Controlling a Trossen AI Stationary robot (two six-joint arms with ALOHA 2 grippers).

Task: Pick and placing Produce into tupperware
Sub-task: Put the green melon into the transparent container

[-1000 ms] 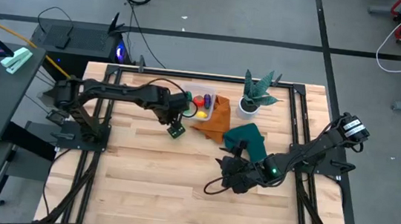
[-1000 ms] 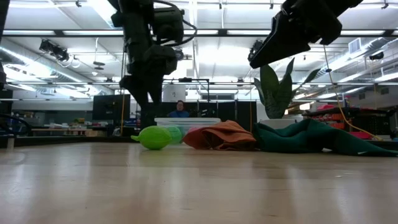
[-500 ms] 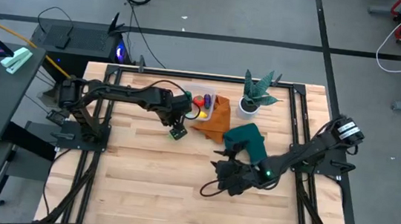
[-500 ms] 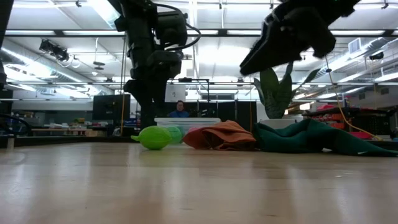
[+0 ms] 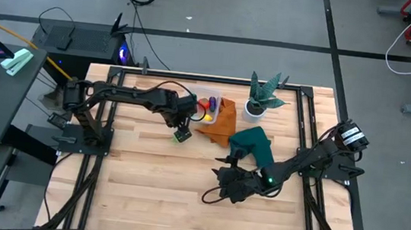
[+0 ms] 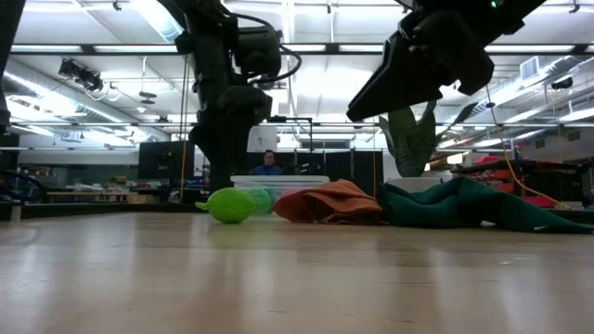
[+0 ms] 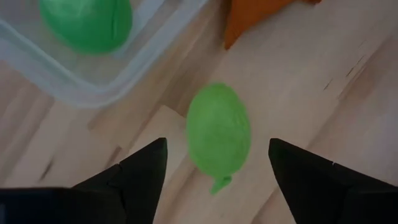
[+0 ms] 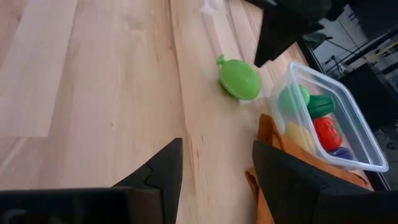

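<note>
From above, no brand, label or writing can be read on anything on the table [image 5: 146,170]. The left hand [image 5: 180,134] hangs over a green fruit lying on the wood just beside the clear tub [image 5: 205,107], which holds red, yellow and purple pieces and sits against an orange cloth [image 5: 220,123]. A dark green cloth [image 5: 252,144] lies near a potted plant [image 5: 261,96]. The right hand [image 5: 223,184] hovers over bare wood near the table's middle; compared with a second ago it has slid a little further from the green cloth, while the left hand has barely shifted. At table height the green fruit [image 6: 230,205] rests on the wood in front of the tub [image 6: 278,182], with the orange cloth [image 6: 327,201] and green cloth [image 6: 464,206] beside them, unchanged from before; a person sits far behind. From the left wrist, the left hand [image 7: 214,163] is spread wide, its two fingers either side of the green fruit [image 7: 218,132] without touching it, and a second green piece [image 7: 87,23] lies inside the tub [image 7: 68,78]. From the right wrist, the right hand [image 8: 214,168] is open and empty, the green fruit [image 8: 239,79] and the filled tub [image 8: 348,134] well ahead of it.
</note>
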